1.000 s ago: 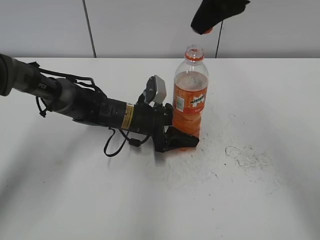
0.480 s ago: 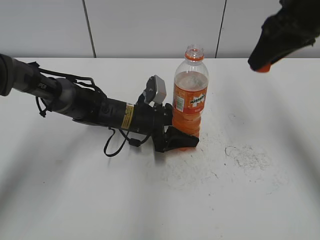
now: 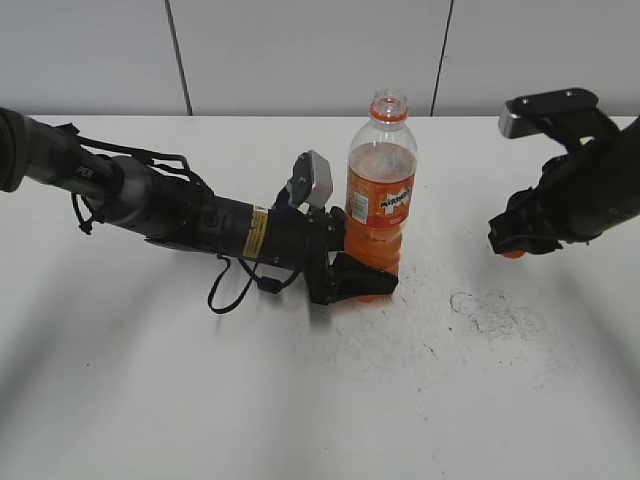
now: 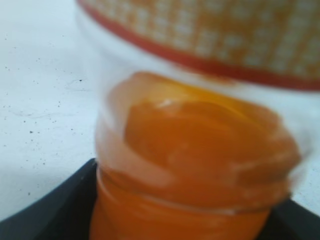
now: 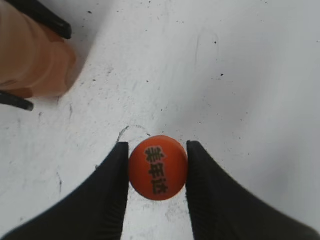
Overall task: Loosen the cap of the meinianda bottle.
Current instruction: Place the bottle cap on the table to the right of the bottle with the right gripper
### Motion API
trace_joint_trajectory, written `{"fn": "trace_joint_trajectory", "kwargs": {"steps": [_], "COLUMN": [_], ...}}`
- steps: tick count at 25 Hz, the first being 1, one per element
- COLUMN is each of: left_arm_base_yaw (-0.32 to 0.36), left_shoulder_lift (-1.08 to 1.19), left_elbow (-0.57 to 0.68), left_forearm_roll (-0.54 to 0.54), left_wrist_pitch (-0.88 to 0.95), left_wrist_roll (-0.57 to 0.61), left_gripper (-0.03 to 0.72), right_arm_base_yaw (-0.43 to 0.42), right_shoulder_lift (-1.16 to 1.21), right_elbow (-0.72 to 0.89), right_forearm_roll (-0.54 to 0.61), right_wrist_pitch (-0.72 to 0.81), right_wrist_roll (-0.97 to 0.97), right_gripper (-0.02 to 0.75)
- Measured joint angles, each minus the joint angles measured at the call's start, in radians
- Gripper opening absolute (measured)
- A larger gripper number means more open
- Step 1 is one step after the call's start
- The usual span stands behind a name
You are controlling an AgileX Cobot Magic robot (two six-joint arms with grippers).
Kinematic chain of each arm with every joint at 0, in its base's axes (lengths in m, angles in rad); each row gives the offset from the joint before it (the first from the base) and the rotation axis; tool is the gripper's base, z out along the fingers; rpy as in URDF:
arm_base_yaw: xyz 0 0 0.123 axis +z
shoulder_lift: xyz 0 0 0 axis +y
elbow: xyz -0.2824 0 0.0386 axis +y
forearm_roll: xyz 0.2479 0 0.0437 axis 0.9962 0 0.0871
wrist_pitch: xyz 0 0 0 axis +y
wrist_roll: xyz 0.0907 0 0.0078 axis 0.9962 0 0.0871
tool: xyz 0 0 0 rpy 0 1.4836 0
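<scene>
An uncapped meinianda bottle stands upright on a white worktop, a little behind the centre and toward the rear edge, its open neck and orange neck ring showing above the orange wrap label. The left gripper, at the end of an arm reaching in low from the left edge, is clamped around the lower body of the bottle, with one dark finger wrapped across its front just above the base; in the left wrist view the bottle fills the frame, blurred, with the label's lower band at the top and black gripper parts at the bottom corners. Well apart from the bottle, over the right side of the worktop, the right gripper hangs above the surface holding the cap, which shows only as a small orange spot below the dark fingers. In the right wrist view the cap sits squeezed between the two black fingers, its printed top facing the camera, with the scuffed white worktop beneath and the bottle base in the upper left corner. Dark scuff marks mottle the worktop to the right of the bottle
</scene>
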Motion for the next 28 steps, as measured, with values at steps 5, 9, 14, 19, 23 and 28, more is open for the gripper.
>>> {"fn": "trace_joint_trajectory", "kwargs": {"steps": [5,9,14,19,23,28], "left_arm_base_yaw": [0.0,0.0,0.0,0.0,0.0,0.0], "left_shoulder_lift": [0.0,0.0,0.0,0.0,0.0,0.0], "left_elbow": [0.0,0.0,0.0,0.0,0.0,0.0], "left_forearm_roll": [0.0,0.0,0.0,0.0,0.0,0.0], "left_wrist_pitch": [0.001,0.002,0.002,0.002,0.003,0.003], "left_wrist_roll": [0.0,0.0,0.0,0.0,0.0,0.0], "left_gripper": [0.561,0.561,0.561,0.561,0.561,0.561], "right_arm_base_yaw": [0.066,0.097,0.101,0.101,0.101,0.101], "right_shoulder_lift": [0.083,0.154,0.192,0.212,0.217,0.217], "right_elbow": [0.113,0.118,0.119,0.119,0.119,0.119], "right_forearm_roll": [0.026,0.034,0.058,0.063,0.063,0.064], "right_wrist_pitch": [-0.242,-0.281,-0.325,-0.356,-0.363,-0.365], "right_wrist_roll": [0.001,0.001,0.001,0.001,0.001,0.027], "right_gripper": [0.261,0.261,0.261,0.26,0.262,0.418]}}
